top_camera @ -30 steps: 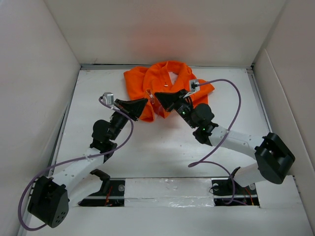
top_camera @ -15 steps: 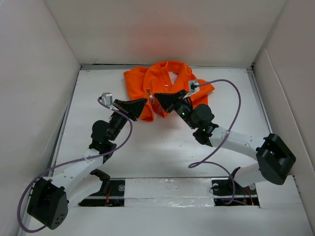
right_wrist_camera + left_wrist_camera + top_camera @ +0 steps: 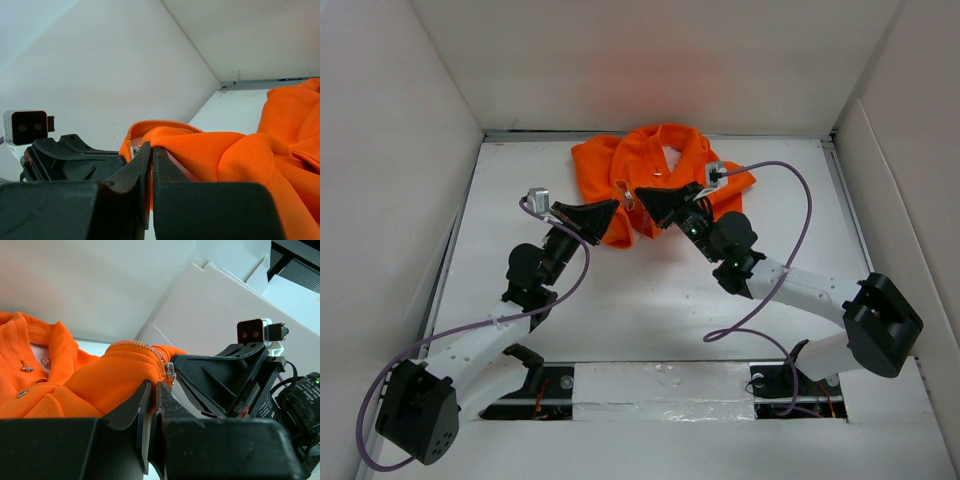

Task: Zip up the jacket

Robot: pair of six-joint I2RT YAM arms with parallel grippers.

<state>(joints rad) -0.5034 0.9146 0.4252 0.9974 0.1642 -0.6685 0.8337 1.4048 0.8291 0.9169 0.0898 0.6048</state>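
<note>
The orange jacket (image 3: 660, 160) lies bunched at the far middle of the table, its bottom hem lifted toward me. My left gripper (image 3: 616, 206) is shut on the jacket's hem edge (image 3: 125, 380), beside the zipper teeth and a small metal slider (image 3: 169, 369). My right gripper (image 3: 640, 198) faces it from the right, almost tip to tip, and is shut on the other hem edge (image 3: 200, 145). The zipper teeth (image 3: 155, 122) arch over its fingers, and a metal piece (image 3: 134, 149) shows at the tip. Small metal snaps (image 3: 22, 368) show on the jacket's far part.
White walls enclose the table (image 3: 650, 300) on the left, back and right. A purple cable (image 3: 790, 230) loops off the right arm and another (image 3: 470, 330) off the left arm. The arm bases sit at the near edge.
Nothing has visibly moved beyond a slight shift of the right arm; both grippers stay closed on the hem.
</note>
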